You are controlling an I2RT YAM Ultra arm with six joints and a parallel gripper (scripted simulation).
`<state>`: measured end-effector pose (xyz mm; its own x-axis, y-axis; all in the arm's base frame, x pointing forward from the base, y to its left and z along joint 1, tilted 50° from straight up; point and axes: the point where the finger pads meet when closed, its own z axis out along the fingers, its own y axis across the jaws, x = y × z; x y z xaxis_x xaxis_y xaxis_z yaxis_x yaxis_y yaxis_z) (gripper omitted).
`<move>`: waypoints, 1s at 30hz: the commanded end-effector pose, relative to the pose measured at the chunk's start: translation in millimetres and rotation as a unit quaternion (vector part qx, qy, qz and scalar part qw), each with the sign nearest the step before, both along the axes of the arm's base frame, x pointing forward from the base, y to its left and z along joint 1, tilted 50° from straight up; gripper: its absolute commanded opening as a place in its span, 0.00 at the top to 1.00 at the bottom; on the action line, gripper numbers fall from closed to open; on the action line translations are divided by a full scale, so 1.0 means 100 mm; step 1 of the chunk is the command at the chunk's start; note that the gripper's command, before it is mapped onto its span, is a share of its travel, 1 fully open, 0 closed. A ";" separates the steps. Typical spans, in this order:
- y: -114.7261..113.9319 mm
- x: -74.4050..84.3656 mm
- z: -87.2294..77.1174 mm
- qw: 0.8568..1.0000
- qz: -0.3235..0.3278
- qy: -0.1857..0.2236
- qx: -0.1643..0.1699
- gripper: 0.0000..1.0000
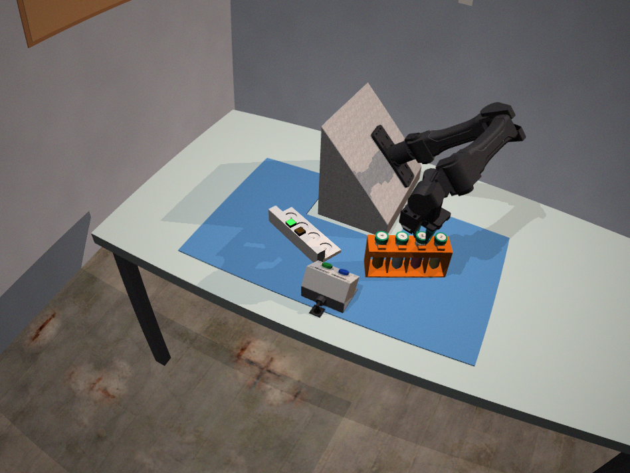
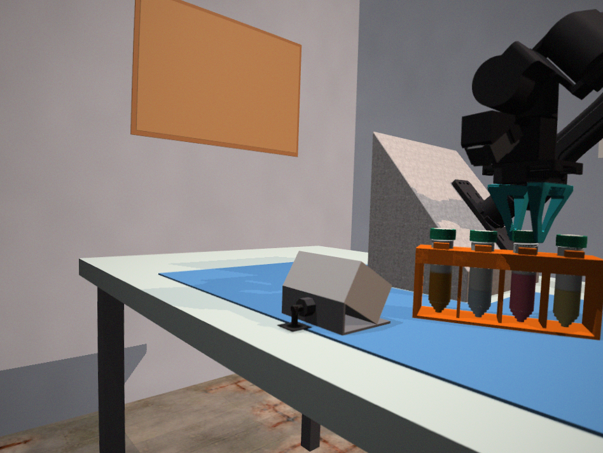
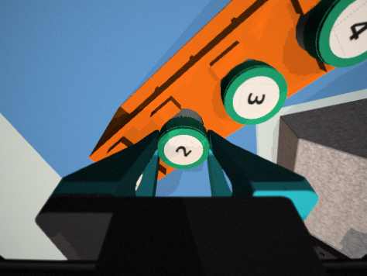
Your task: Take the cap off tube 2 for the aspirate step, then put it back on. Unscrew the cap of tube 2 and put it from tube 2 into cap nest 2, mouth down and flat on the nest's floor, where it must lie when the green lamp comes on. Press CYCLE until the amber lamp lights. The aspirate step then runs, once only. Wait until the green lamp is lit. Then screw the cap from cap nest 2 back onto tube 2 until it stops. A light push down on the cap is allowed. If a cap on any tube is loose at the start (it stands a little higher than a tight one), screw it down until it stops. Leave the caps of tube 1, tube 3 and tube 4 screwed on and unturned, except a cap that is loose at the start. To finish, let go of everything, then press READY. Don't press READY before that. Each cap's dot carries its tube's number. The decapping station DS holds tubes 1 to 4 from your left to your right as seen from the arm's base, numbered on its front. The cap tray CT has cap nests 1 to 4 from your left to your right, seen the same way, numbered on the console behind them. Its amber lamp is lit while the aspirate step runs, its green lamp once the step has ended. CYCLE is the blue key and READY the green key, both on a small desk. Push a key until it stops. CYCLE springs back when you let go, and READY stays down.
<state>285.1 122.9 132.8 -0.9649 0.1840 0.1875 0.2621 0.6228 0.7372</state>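
The black arm's teal-fingered parallel gripper (image 3: 183, 149) was clamped on the round green cap w/ white dot marked 2 (image 3: 183, 150), one finger pressed on each side of it. That cap sat on tube 2, the magenta-filled tube (image 2: 521, 290), in the orange four-slot rack (image 1: 407, 248); whether it was fully screwed down couldn't be told. In the exterior view the gripper (image 2: 525, 233) pointed straight down over the rack (image 2: 492, 255), third cap from the left there. Caps marked 3 (image 3: 254, 95) and 4 (image 3: 344, 32) sat on their own tubes, apart from the fingers. The white cap tray w/ round nests (image 1: 307, 235) lay on the blue mat (image 1: 432, 315) left of the rack in the top view, w/ a lit green square lamp (image 1: 290, 222) and a dark amber one (image 1: 300, 230) beside it on the console. Near the mat's front edge stood the small grey desk (image 1: 325, 292) carrying the green key (image 1: 327, 265) and blue key (image 1: 344, 271). The arm was mounted on a grey speckled wedge block (image 1: 351, 167).
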 end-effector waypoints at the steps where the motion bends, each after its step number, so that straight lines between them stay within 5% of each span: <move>1: -0.03 0.02 0.02 0.996 -0.061 0.062 0.002 1.00; 8: -0.03 0.02 0.02 0.995 -0.067 0.070 0.003 1.00; 9: -0.03 0.02 0.02 0.995 -0.067 0.070 0.003 0.51; 21: -0.03 0.02 0.02 0.995 -0.067 0.070 0.003 0.51; 30: -0.04 0.02 0.02 0.997 0.049 -0.067 -0.002 0.51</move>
<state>284.7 122.9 132.5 -0.9708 0.1684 0.1707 0.2391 0.6271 0.7413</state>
